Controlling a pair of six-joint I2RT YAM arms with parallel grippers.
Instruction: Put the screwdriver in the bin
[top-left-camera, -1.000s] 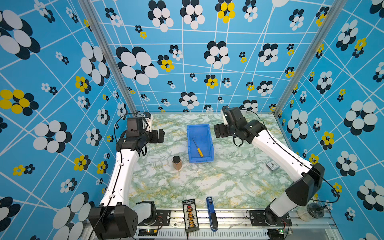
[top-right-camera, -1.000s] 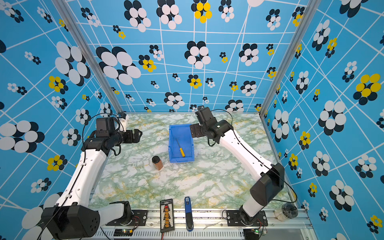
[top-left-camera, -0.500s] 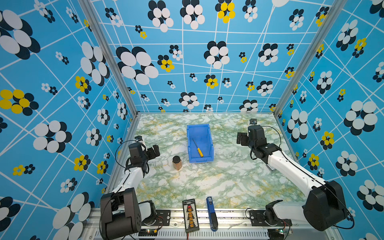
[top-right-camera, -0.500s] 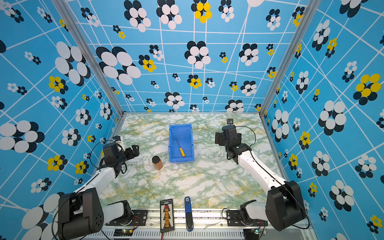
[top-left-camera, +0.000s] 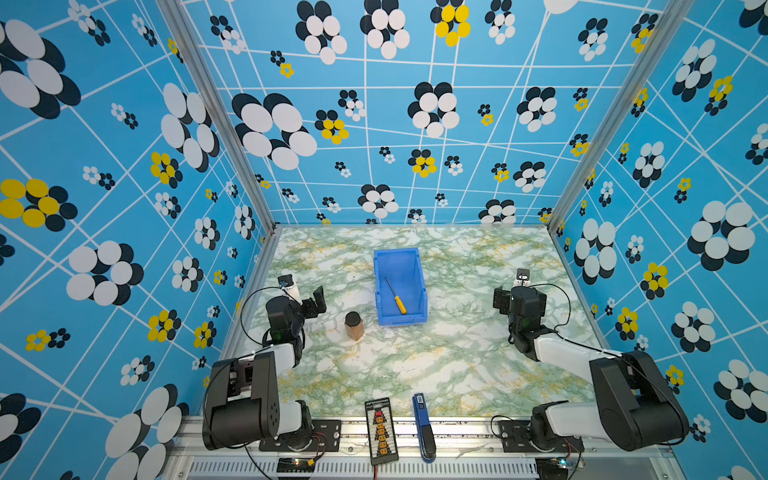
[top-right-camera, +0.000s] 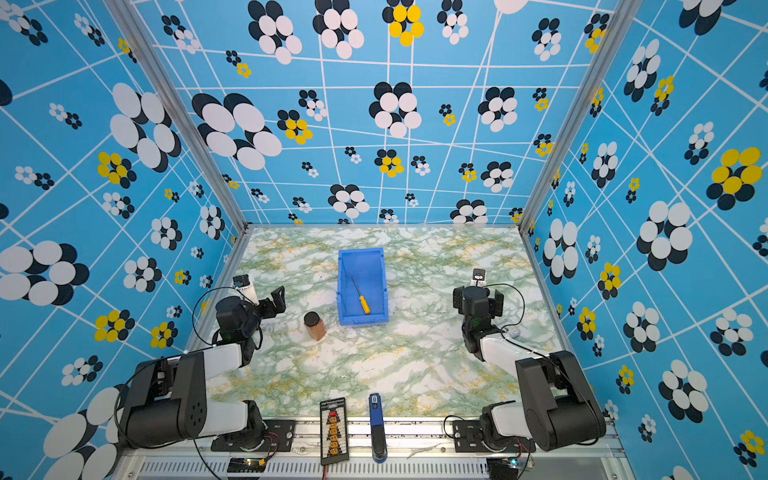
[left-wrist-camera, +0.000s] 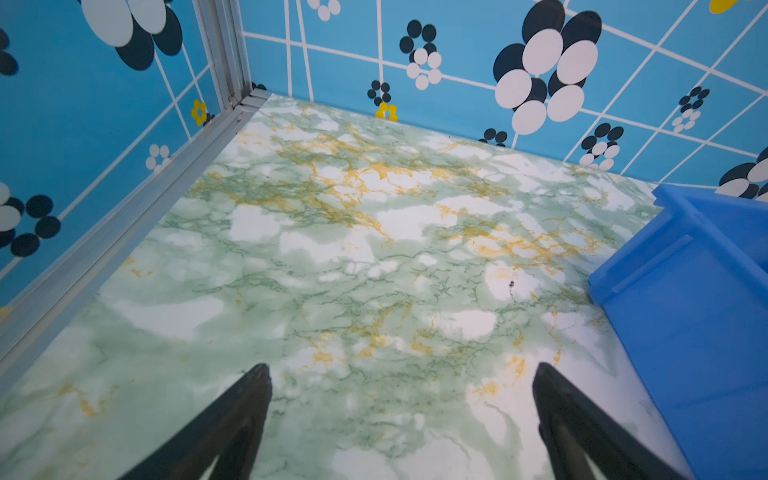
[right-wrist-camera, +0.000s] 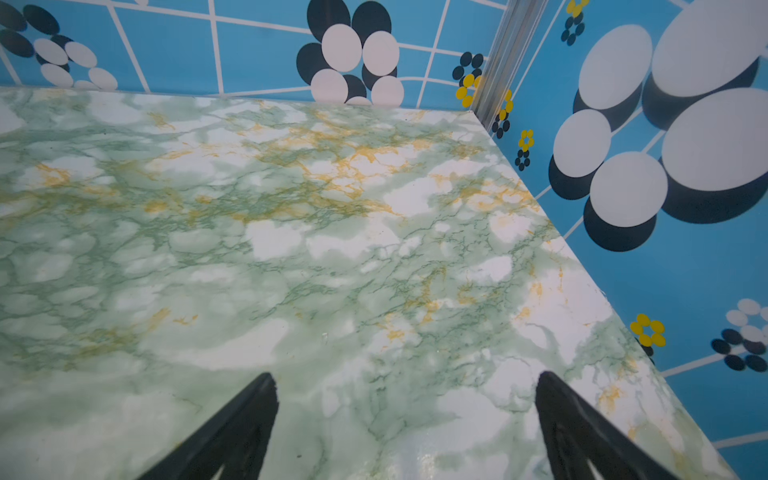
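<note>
Bin (top-left-camera: 419, 277) is sitting mid-table (top-left-camera: 457, 353), toward the back wall, w/ tall sides and the lower lipped front facing the near edge. It's showing the same in both top views (top-right-camera: 380, 274). It's holding the screwdriver (top-left-camera: 395, 296), which is lying flat on the bin floor at a diagonal. Brown jar (top-left-camera: 354, 326) w/ dark lid is standing upright just off the bin's front-left corner, apart from it; can't tell what's inside.

Screwdriver (top-right-camera: 361, 296) is showing a short yellow handle and a thin silver shaft. Handle is pointing toward the front lip, tip toward the back-left.

L gripper (left-wrist-camera: 401, 370) is hanging over bare table w/ jaws spread wide and nothing btwn them; the bin's outer wall (left-wrist-camera: 685, 299) is showing at the edge of the left wrist view. R gripper (right-wrist-camera: 405, 376) is also standing wide and gripping nothing, over bare marble near the right wall, well apart from the bin.
</note>
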